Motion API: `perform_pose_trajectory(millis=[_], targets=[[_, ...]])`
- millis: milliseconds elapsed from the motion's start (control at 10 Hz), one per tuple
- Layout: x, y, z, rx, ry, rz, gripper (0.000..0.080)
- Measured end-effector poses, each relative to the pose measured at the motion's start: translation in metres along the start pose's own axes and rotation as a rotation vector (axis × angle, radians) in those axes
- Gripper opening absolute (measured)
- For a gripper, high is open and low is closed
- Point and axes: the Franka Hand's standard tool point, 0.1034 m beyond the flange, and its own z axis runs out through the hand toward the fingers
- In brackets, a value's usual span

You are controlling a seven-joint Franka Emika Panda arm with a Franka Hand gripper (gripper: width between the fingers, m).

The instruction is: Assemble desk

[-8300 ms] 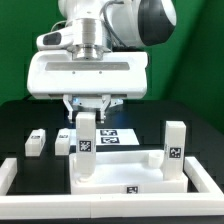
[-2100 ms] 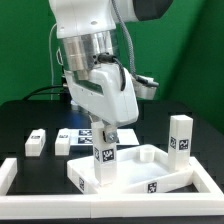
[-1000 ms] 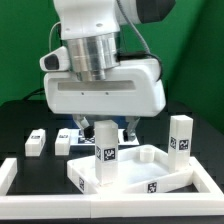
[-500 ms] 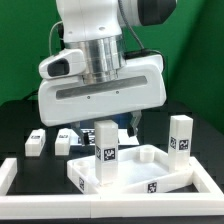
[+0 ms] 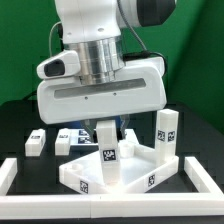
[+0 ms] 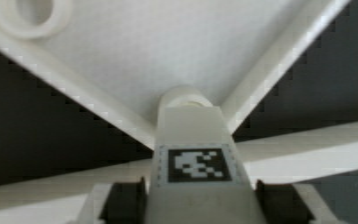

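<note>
The white tabletop (image 5: 150, 178) lies on the black table (image 5: 18, 122) at 6 o'clock in the exterior view, with one corner turned to the camera. A leg (image 5: 108, 160) stands up at that near corner. The pincer (image 5: 107, 127) is closed tight on its top. A second leg (image 5: 166, 135) stands on the corner at 3 o'clock. A loose leg (image 5: 36, 142) and the other loose leg (image 5: 63, 141) lie at 9 o'clock.

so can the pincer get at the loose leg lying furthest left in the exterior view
probably not yet: the pincer looks shut on the upright leg on the tabletop, so it would have to let go first. otherwise the loose leg lies in the open, with nothing over it
</note>
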Motion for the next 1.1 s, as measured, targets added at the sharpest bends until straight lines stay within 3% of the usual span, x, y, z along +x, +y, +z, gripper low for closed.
perform_pose_trajectory(millis=[200,300,500,600,700,1100], targets=[[0.006,0.011,-0.008,-0.009,0.007,0.345,0.0290],[0.006,0.009,-0.006,-0.005,0.006,0.509,0.0290],[0.004,-0.003,-0.001,0.002,-0.001,0.785,0.0290],[0.004,-0.004,0.002,0.025,-0.003,0.917,0.0290],[0.003,-0.007,0.005,0.031,0.009,0.999,0.0290],[-0.005,-0.039,0.015,0.030,0.018,1.240,0.0290]])
